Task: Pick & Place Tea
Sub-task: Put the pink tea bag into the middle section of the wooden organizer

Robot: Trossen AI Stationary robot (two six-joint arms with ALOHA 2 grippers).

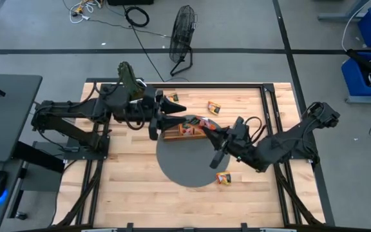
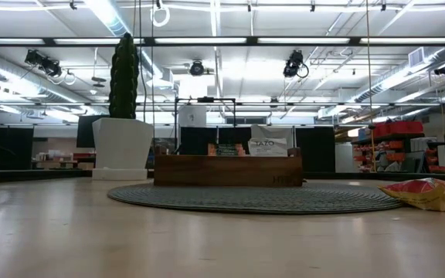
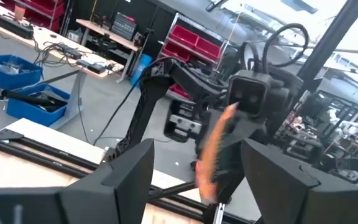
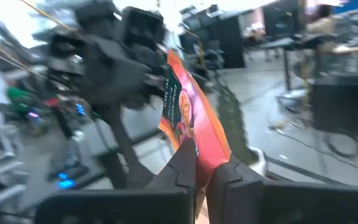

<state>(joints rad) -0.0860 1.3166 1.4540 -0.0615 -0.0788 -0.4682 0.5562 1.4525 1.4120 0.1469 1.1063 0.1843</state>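
Note:
My right gripper (image 4: 202, 163) is shut on an orange-red tea sachet (image 4: 188, 106), held in the air above the wooden slotted tray (image 1: 184, 133) on the round grey mat (image 1: 182, 164). My left gripper (image 3: 196, 149) faces it from the table's left, open, with the sachet (image 3: 211, 155) edge-on beyond its fingers and apart from them. In the low view, an orange-and-green sachet (image 2: 226, 149) and a white sachet (image 2: 269, 145) stand upright in the tray (image 2: 226, 171). No gripper shows in that view. My right gripper pinches the sachet's near edge (image 4: 199, 149) between its two fingers. The fingers come level from the table's right side. The sachet sticks out past the fingertips, flat faces to the sides, lifted clear of the tray and the mat.
Loose sachets lie on the wooden table: one (image 1: 214, 106) right of the tray's far side, one (image 1: 172, 96) near the far edge, one (image 1: 224, 178) by the mat's near right rim. A black fan (image 1: 182, 32) stands on the floor beyond the table.

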